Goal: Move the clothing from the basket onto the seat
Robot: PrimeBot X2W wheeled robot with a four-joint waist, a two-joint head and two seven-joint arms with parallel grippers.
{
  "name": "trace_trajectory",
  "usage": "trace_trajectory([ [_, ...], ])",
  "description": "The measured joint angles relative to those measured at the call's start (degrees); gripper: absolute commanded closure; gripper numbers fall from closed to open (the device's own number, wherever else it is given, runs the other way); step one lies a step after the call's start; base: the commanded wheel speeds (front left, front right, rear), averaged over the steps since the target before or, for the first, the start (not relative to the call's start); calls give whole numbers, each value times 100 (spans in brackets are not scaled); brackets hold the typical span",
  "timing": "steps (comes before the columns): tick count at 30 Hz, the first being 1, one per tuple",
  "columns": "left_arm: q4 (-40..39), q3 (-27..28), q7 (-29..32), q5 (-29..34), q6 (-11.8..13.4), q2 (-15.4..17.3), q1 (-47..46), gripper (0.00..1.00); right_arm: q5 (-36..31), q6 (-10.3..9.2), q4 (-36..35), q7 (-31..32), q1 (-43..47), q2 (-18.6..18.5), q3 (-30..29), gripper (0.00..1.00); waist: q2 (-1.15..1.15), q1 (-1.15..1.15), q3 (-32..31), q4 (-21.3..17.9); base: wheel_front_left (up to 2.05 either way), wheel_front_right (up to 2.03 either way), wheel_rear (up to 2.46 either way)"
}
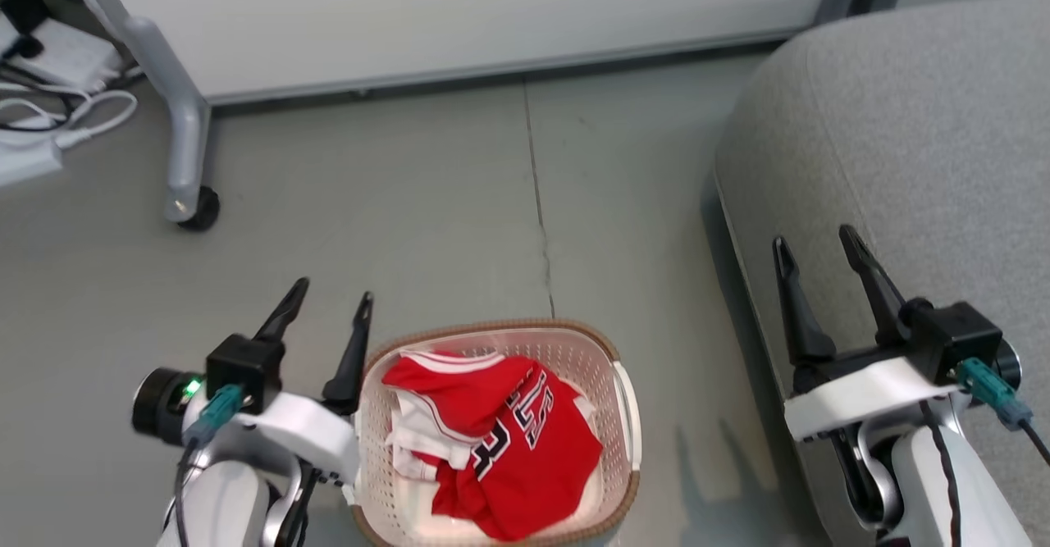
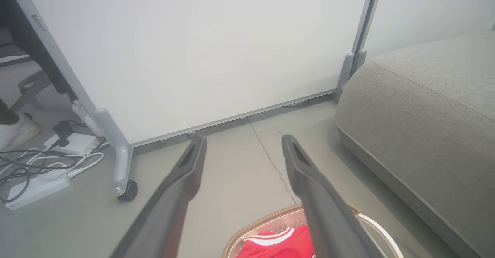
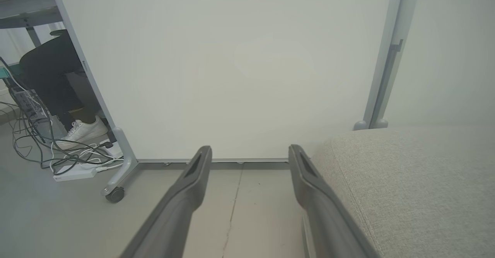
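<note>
Clothing [image 1: 500, 440]: in basket [image 1: 492, 325], just right of my L gripper [image 1: 334, 290], prob. nearer arm.
Jaws: both wide, empty.

Open grey floor [image 1: 426, 219] lies between the basket [image 1: 492, 327] and the white partition [image 1: 459, 14], leaving the heaped clothing [image 1: 509, 440] open from above. The seat [image 1: 902, 120] rises close on the right, a narrow strip of floor apart from the basket. The partition's wheeled leg [image 1: 190, 194] and loose cables [image 1: 74, 116] crowd the far left corner.
</note>
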Motion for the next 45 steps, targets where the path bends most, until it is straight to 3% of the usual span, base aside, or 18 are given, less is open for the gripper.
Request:
trace_trajectory([
  [8,565,-561,33,275,-341,-125,-788,0,19,0,-441,-59,-472,-1,160,0,0,0,1016,-295,0,0,0],
  [20,1948,-1475,134,933,-569,18,-1893,0,266,0,-1144,-135,-756,-11,231,0,0,0,2551,-926,0,0,0],
  [28,3226,-1797,194,1385,-557,308,-2649,0,492,0,-1611,-154,-784,-12,368,0,0,0,3386,-1379,0,0,0],
  [39,4520,-1891,202,1548,-258,542,-3411,0,687,0,-1817,-158,-777,-11,503,0,0,0,4021,-1891,0,0,0],
  [41,4669,-1909,169,1548,-230,534,-3472,100,689,0,-1833,-158,-770,-12,510,0,0,0,4057,-1924,0,0,0],
  [45,4838,-1924,56,1543,-197,498,-3539,100,713,0,-1839,-158,-754,-12,520,0,0,0,4048,-1921,0,0,0],
])
